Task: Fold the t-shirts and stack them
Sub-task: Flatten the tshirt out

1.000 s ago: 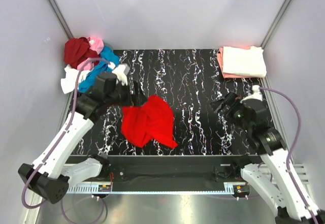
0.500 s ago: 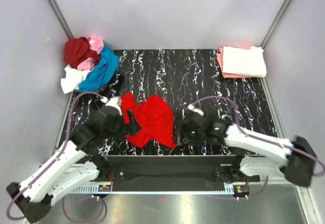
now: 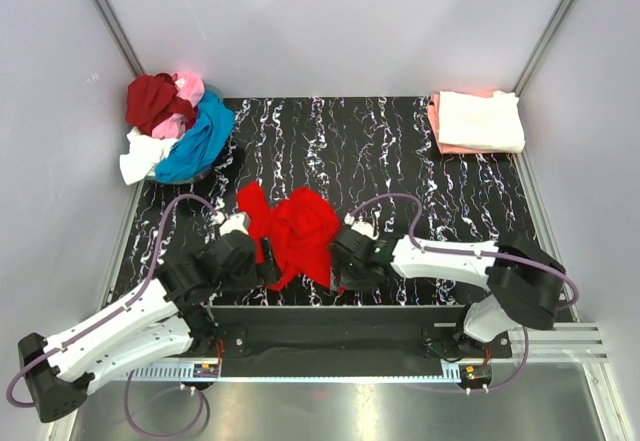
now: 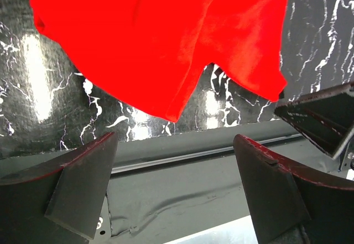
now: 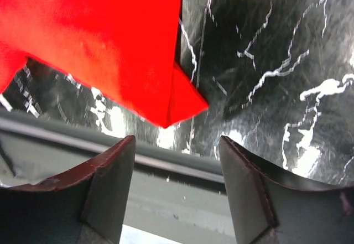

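Observation:
A bright red t-shirt (image 3: 295,229) lies crumpled on the black marbled table near its front edge. It fills the top of the left wrist view (image 4: 160,39) and the upper left of the right wrist view (image 5: 94,39). My left gripper (image 3: 268,264) is open and empty at the shirt's lower left corner. My right gripper (image 3: 335,266) is open and empty at the shirt's lower right corner. A heap of dark red, pink, blue and white shirts (image 3: 175,126) sits at the back left. A folded white shirt on a salmon one (image 3: 477,121) lies at the back right.
The table's front edge and a grey metal rail (image 4: 182,161) run just under both grippers. The right gripper's finger (image 4: 321,119) shows at the right of the left wrist view. Grey walls close the cell on three sides.
Both arms have swung in and down to the table's front edge, ending on either side of the red shirt's near hem. The shirt lies as it did before.

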